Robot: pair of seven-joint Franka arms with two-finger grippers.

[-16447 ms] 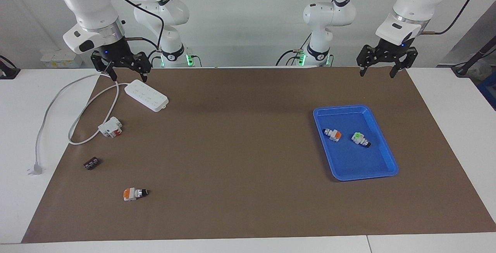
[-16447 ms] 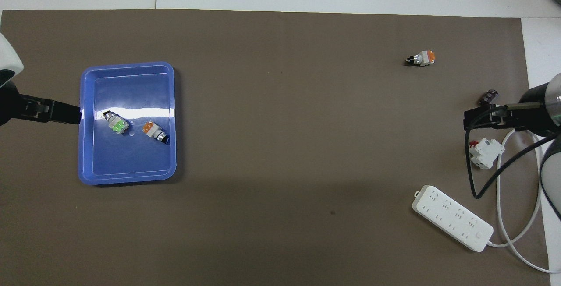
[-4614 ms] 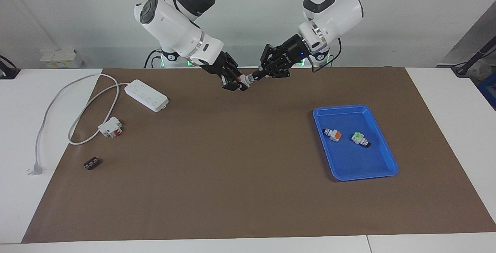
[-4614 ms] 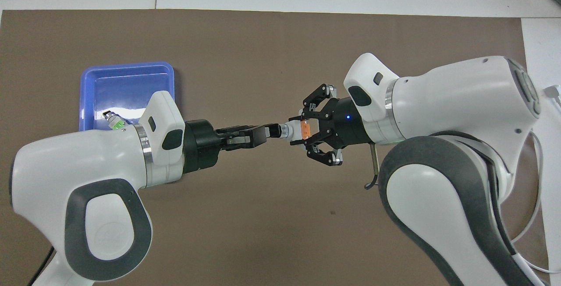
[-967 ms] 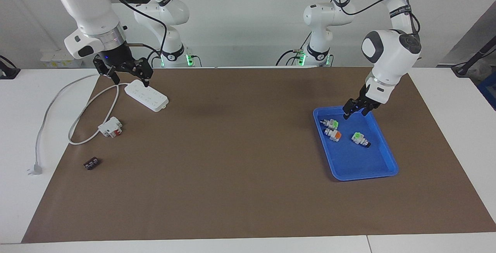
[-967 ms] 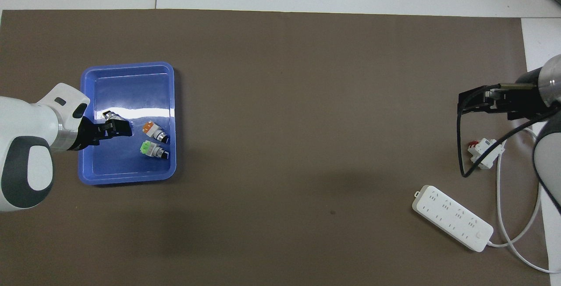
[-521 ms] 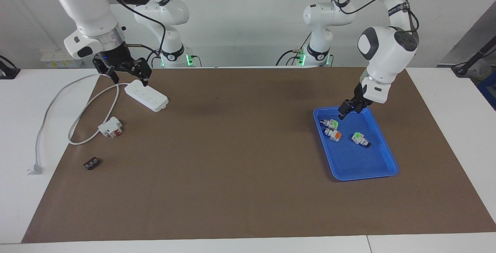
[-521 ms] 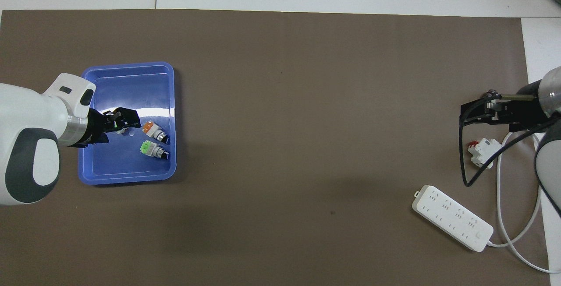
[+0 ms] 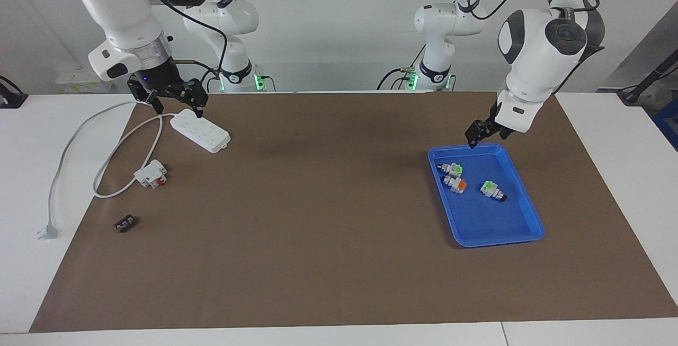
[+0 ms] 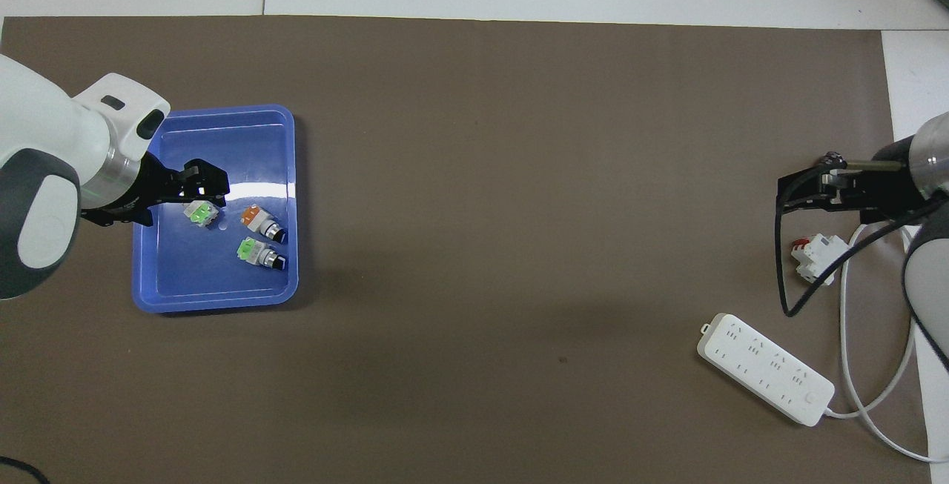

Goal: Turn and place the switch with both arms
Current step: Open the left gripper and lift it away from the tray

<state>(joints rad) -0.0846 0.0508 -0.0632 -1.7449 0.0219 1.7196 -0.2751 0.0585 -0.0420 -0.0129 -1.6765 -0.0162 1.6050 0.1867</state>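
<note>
The switch [image 9: 452, 168] with a green end face lies in the blue tray [image 9: 522, 232], at the end nearest the robots, just beside an orange-faced one [image 9: 455, 183]; placement looks done. The left pincer [image 9: 481, 133], empty, hangs over the tray's rim; it is parted wide. The right pincer [image 9: 172, 96] waits spread high up near the red-and-white breaker. Open bench [image 9: 318, 219] between.
</note>
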